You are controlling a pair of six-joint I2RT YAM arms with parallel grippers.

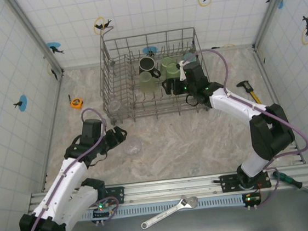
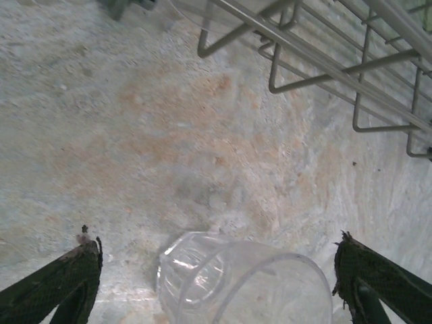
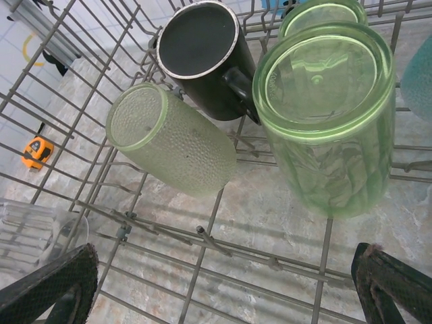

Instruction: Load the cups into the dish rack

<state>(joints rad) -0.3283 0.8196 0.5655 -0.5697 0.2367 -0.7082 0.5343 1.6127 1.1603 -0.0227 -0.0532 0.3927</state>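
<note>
Clear cup, between spread left fingers

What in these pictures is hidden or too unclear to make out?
- Left wrist view: the tabletop clear cup is cut off by the bottom edge.
- Right wrist view: the right edge cuts off the teal tumbler; the front green tumbler hides most of the rear green tumbler.
- Top view: the racked clear cup is faint behind the dish rack wires; its pose is unclear.
</note>
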